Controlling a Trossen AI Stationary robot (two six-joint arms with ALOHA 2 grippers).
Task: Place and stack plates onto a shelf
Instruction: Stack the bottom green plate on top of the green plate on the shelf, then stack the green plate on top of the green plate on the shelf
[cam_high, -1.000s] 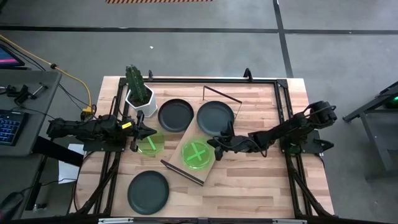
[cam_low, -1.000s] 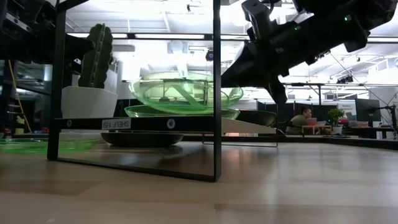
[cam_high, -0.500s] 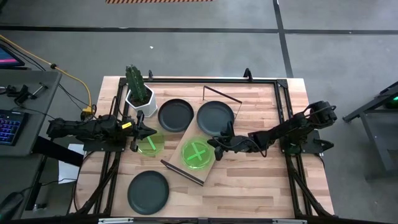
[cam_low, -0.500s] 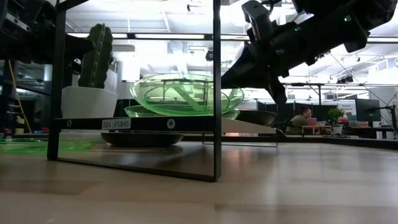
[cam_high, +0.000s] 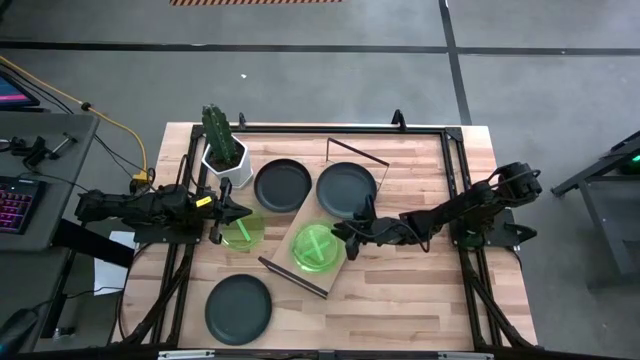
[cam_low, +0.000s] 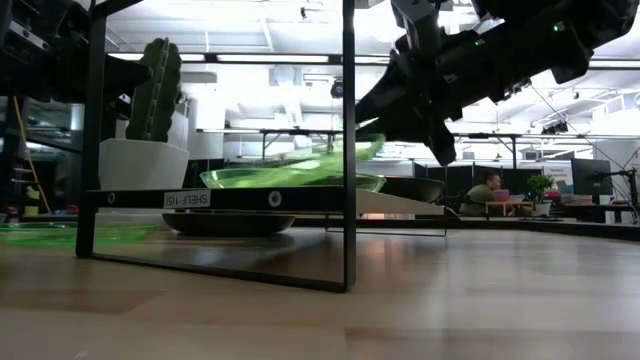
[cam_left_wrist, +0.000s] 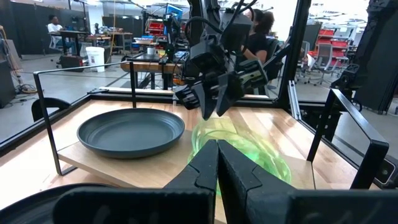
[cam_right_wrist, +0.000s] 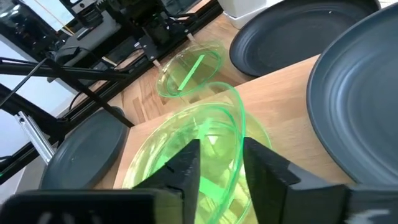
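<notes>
On the shelf (cam_high: 300, 222) lie a black plate (cam_high: 346, 188) and a green plate (cam_low: 285, 181). A second green plate (cam_low: 340, 155) lies tilted on the first, with its left side down and its right rim up. My right gripper (cam_high: 341, 240) is at that raised rim, open, with a finger on each side of it. My left gripper (cam_high: 234, 213) stays shut at the table's left, beside a third green plate (cam_high: 243, 232) that lies flat on the table. My right gripper comes level from the table's right, and the tilted green plate's right rim (cam_right_wrist: 240, 127) stands between its parted fingers (cam_right_wrist: 186, 167). I cannot tell whether a finger still touches the rim. The plate's left side rests on the green plate below it.
A black plate (cam_high: 282, 184) lies on the table by the shelf's far left side, and another (cam_high: 239, 307) at the near left. A white pot with a cactus (cam_high: 222, 150) stands at the far left. Black frame rails (cam_high: 455, 190) run along the table's sides.
My right gripper has opened. The upper green plate hung level just above the lower one. Its left side has since dropped onto the lower plate, and its right rim stays up at the fingers, so it now sits tilted.
</notes>
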